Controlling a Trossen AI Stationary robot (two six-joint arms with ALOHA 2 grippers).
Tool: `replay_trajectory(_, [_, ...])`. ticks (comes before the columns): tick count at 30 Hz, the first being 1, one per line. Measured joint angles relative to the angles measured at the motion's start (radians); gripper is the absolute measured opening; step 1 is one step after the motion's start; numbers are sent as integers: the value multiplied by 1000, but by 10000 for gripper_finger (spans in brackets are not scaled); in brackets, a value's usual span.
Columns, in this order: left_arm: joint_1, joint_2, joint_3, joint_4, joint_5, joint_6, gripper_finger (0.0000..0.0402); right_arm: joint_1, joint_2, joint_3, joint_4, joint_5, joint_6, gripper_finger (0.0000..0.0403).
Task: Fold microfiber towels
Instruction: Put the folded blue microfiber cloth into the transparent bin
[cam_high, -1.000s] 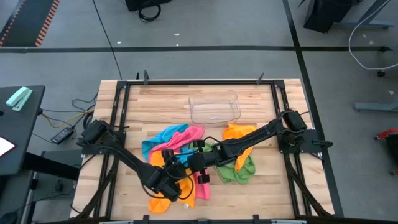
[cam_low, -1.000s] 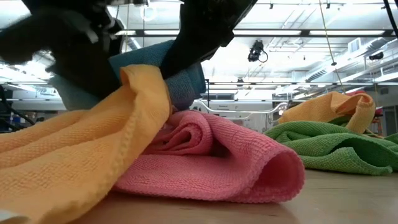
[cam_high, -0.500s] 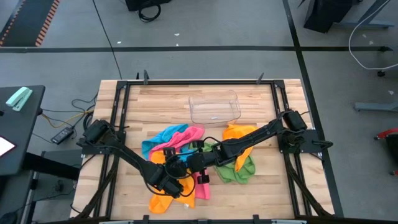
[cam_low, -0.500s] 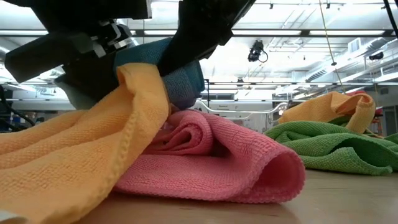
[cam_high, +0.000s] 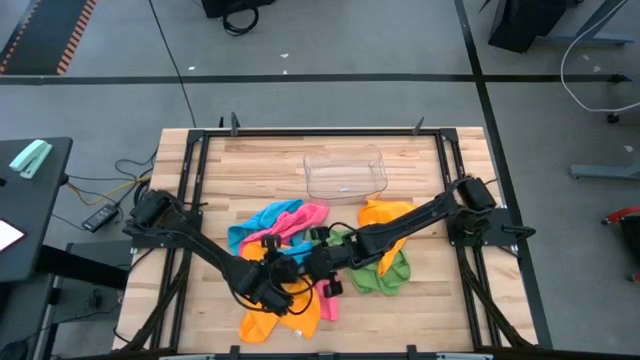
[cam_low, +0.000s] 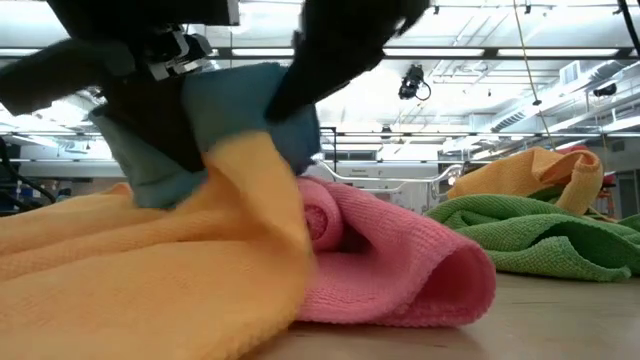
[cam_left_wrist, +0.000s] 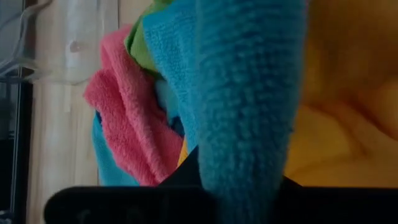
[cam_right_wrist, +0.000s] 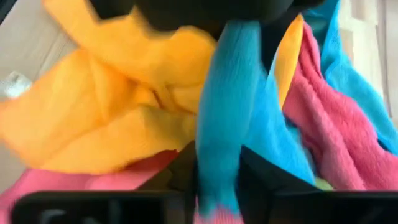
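I have both arms buried in the heap of towels at the front middle of the desk (cam_high: 420, 300). My left gripper (cam_high: 272, 283) has its jaws clamped on a fold of the blue towel (cam_left_wrist: 249, 99); in the left wrist view that blue fold runs straight down between the jaws and fills the gap. An orange towel (cam_low: 130, 270) lies right against that gripper and drapes away from it toward the desk's front edge.

My right gripper (cam_high: 318, 262) reaches in from the other side and meets the same blue towel just across from the left jaws. In the right wrist view a strip of blue hangs between its jaws, with the left gripper at the far end of the strip. Whether the right jaws are pinching the strip or standing loose around it, I cannot tell.

A pink towel (cam_low: 400, 270) sits rolled up directly under the two grippers, touching the orange one. Behind the right gripper, along its arm, lie a green towel (cam_high: 385, 272) and a second orange towel (cam_high: 383, 213), the orange partly over the green. A clear plastic tray (cam_high: 345, 172) stands well beyond both grippers, toward the back of the desk, apart from the heap.
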Motion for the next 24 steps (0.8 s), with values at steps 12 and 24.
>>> replay_trajectory(12, [64,-56,0,20,141,-1,45,21,-73,-16,124,77,-104,223])
replay_trajectory(24, [84,-109,3,15,183,75,55,21,-87,-150,260,103,-119,225])
